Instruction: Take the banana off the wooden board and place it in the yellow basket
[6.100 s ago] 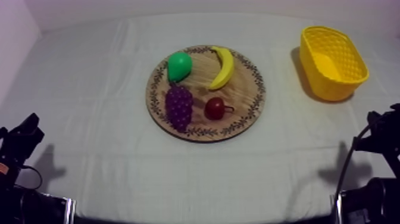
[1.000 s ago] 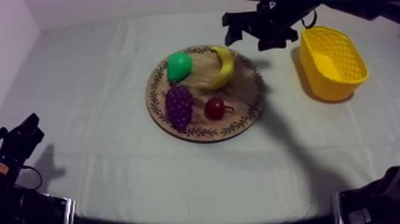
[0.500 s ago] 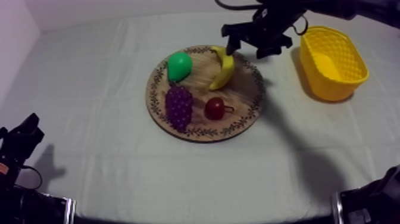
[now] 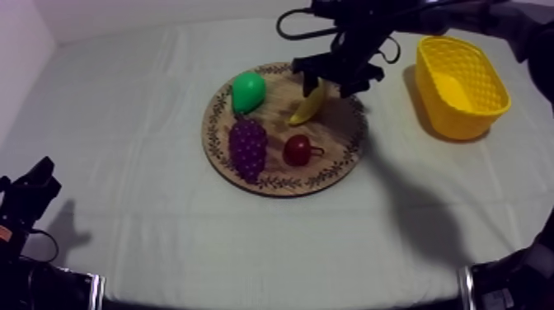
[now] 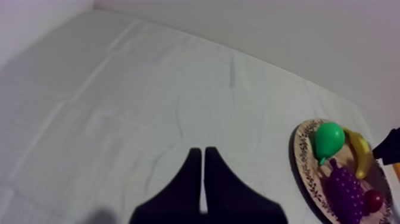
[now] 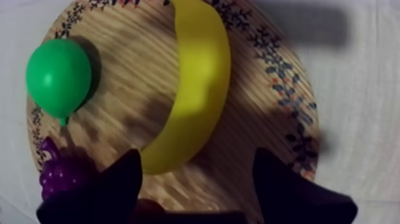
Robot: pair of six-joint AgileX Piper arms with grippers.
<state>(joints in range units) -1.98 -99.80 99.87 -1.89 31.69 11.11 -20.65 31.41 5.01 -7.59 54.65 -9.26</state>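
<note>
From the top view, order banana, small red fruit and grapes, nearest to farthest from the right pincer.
1. Banana, just beneath the right pincer.
2. Small red fruit, toward the front of the board.
3. Grapes, at its left.

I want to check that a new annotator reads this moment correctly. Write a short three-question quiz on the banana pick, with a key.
1. Multiple choice: the right end effector is open over the wooden board. Which fruit's end does it straddle? A pear; B banana; C grapes.
2. True or false: the yellow basket stands on the cloth, apart from the wooden board.
3. Fill in: the left end effector, over bare cloth away from the board, is ___ (open or shut).
Key: 1 B; 2 true; 3 shut.
</note>
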